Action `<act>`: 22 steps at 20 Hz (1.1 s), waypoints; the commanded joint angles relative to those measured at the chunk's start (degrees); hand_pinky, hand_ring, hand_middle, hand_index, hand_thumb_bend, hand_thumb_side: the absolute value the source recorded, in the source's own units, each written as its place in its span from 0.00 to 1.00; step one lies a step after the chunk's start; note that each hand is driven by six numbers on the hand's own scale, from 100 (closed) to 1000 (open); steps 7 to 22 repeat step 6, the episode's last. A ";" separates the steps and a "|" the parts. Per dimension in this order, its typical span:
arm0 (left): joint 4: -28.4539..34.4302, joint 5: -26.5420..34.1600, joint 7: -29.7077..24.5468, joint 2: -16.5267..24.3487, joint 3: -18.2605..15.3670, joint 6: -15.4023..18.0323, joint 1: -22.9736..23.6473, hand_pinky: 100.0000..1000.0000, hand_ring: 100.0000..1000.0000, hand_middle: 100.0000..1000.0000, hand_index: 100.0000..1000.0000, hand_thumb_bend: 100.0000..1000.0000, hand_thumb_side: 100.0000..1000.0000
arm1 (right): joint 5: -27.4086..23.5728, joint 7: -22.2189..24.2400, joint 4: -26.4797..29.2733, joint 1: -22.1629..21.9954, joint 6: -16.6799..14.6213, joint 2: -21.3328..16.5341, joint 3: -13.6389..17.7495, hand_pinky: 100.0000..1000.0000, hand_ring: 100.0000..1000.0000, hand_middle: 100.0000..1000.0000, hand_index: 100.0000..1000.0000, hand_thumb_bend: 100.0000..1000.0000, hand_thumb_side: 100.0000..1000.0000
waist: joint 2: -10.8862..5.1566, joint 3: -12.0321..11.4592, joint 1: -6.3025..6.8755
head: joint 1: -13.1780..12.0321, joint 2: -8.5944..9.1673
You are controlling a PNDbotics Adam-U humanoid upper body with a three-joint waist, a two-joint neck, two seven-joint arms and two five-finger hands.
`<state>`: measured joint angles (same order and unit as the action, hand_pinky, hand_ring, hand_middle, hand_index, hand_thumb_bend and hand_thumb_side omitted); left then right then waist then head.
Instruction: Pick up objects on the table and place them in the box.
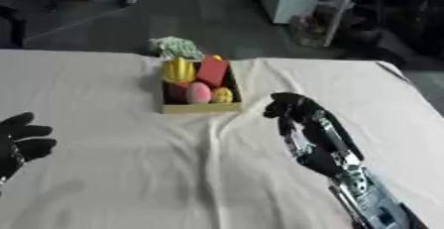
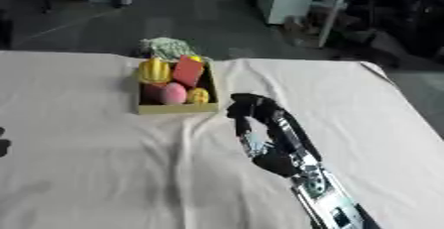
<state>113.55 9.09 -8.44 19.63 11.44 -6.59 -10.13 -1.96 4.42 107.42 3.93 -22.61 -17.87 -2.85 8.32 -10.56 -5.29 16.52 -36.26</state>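
I see the box (image 1: pixel 200 107) on the worktop (image 1: pixel 104 173) w/ a yellow item (image 1: pixel 178 70), red block (image 1: pixel 211 71), pink egg shape (image 1: pixel 198 93) & small yellow piece (image 1: pixel 222 94) inside. Right robot hand (image 1: pixel 286 106) hovers just right of it, fingers curled, nothing in them. Left robot hand (image 1: pixel 22 139) hovers at left edge, fingers spread.
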 commanded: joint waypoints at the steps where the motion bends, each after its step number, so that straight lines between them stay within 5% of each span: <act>1: 1.05 0.54 0.92 0.48 -0.84 0.37 -0.20 0.81 0.73 0.71 0.90 0.00 0.77 | -3.24 0.73 3.84 -0.12 2.87 -0.74 2.30 0.66 0.63 0.59 0.79 0.00 0.42 | -0.82 0.16 0.33 | -0.23 -0.34; 6: 1.05 1.01 2.71 0.91 -1.94 1.36 0.18 0.80 0.73 0.70 0.90 0.00 0.73 | -13.62 3.31 5.77 -1.30 5.57 -2.41 6.86 0.66 0.62 0.59 0.79 0.00 0.42 | -1.19 0.45 0.42 | -0.72 -0.87; 22: 1.05 1.01 2.71 0.91 -1.94 1.36 0.18 0.80 0.73 0.70 0.90 0.00 0.73 | -13.62 3.31 5.77 -1.30 5.57 -2.41 6.86 0.66 0.62 0.59 0.79 0.00 0.42 | -1.19 0.45 0.42 | -0.72 -0.87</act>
